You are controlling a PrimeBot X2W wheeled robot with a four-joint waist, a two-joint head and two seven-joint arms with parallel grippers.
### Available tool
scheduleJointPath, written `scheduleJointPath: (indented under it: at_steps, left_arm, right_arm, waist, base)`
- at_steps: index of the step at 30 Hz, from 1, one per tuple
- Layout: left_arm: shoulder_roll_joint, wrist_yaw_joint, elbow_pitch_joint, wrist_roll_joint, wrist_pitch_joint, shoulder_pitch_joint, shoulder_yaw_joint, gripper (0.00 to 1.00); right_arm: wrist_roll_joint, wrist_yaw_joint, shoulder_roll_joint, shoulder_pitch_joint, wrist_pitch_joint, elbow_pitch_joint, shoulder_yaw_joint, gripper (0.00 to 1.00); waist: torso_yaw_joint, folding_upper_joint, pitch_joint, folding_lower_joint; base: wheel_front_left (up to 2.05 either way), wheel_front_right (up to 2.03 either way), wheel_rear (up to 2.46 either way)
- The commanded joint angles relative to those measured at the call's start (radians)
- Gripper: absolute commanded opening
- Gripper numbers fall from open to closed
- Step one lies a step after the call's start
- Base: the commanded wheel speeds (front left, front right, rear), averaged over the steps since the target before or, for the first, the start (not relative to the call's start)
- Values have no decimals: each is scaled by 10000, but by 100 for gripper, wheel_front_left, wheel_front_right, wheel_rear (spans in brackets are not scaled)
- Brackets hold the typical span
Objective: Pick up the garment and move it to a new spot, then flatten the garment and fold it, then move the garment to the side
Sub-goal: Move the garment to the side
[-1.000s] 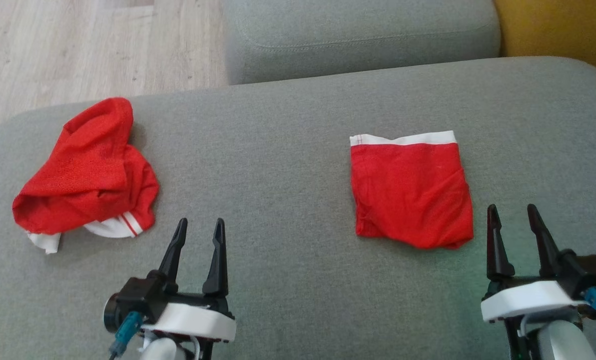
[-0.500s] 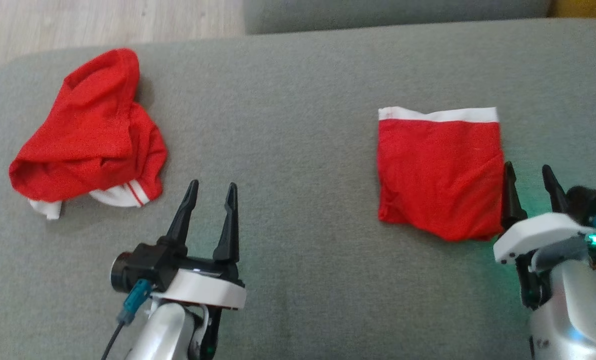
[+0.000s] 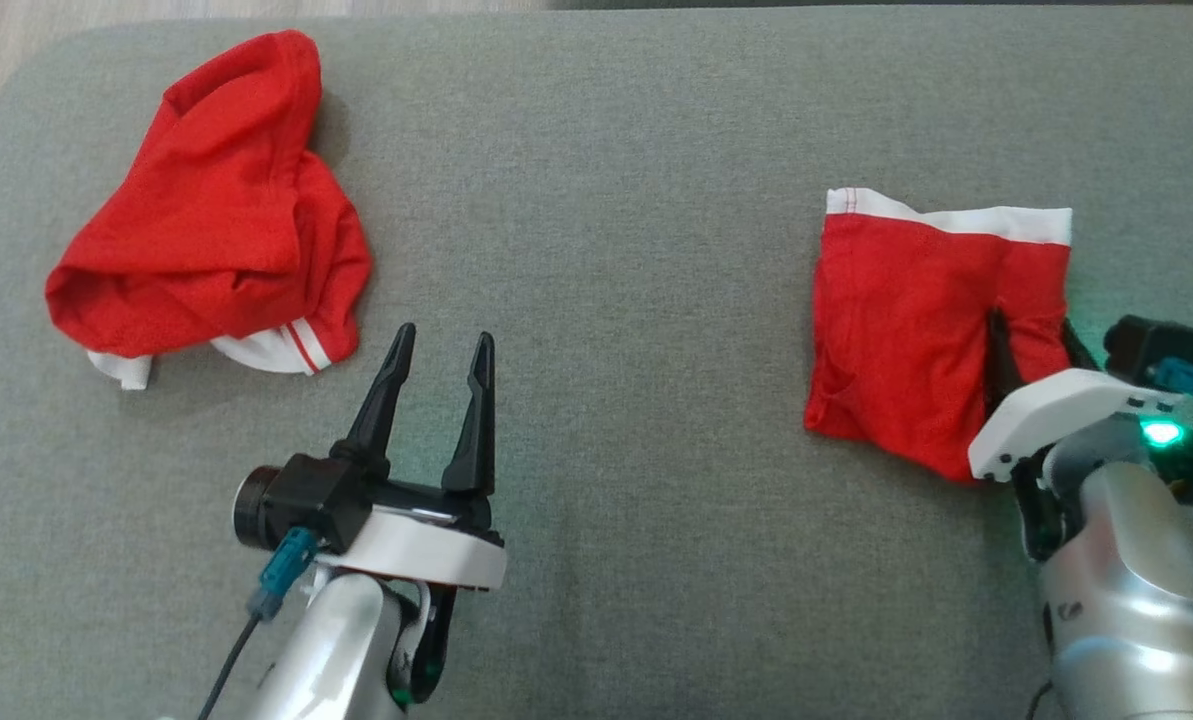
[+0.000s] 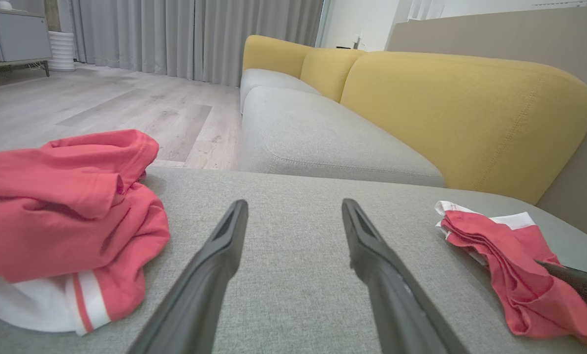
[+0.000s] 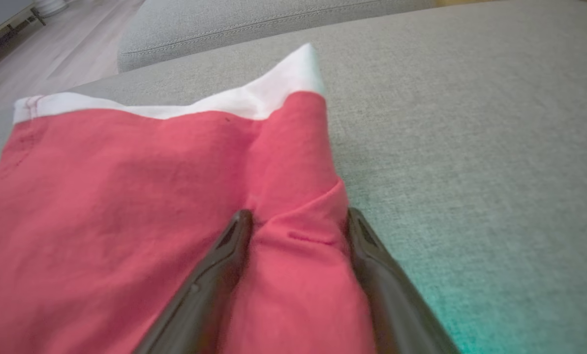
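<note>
A folded red garment [image 3: 906,330] with a white waistband lies on the right of the grey cushion [image 3: 616,250]. My right gripper [image 3: 1031,325] straddles its right edge, open, with a raised fold of red cloth between the fingers [image 5: 298,214]. The cloth is bunched up around the left fingertip [image 5: 234,236]. A crumpled red garment [image 3: 216,220] with white trim lies at the far left. My left gripper [image 3: 444,342] hovers open over bare cushion to the right of that heap, holding nothing. In the left wrist view the gripper [image 4: 294,204] sits between the heap [image 4: 62,206] and the folded garment [image 4: 500,250].
Beyond the cushion stands a second grey sofa seat [image 4: 313,142] with yellow backrests [image 4: 460,108]. Wood floor [image 4: 101,108] lies off the cushion's far left edge. Bare grey fabric stretches between the two garments.
The head camera has tilted down. My right gripper has gone forward onto the folded garment's right edge, and the cloth has bunched and shifted there. The left gripper stays open.
</note>
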Motion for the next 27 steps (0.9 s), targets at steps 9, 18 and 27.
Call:
scheduleJointPath:
  at_steps: [9, 18, 27]
  left_arm:
    - [3, 88, -200, -85, -95, -67, 358, 100]
    - [3, 38, -338, -70, -95, 117, 497, 100]
    - [3, -39, -365, -14, -95, -103, 404, 100]
  right_arm:
    - [-1406, -9, -641, -212, -927, 29, 1264, 0]
    - [-1521, -9, -3516, -122, -361, -93, 3795, 0]
    - [-933, -9, -6288, -33, 194, 157, 4618, 0]
  waist:
    - [-453, 0, -569, 0]
    - [-621, 0, -717, 0]
    - [-322, 0, -160, 0]
  base:
    - [0, 0, 0]
    - [0, 0, 0]
    - [0, 0, 0]
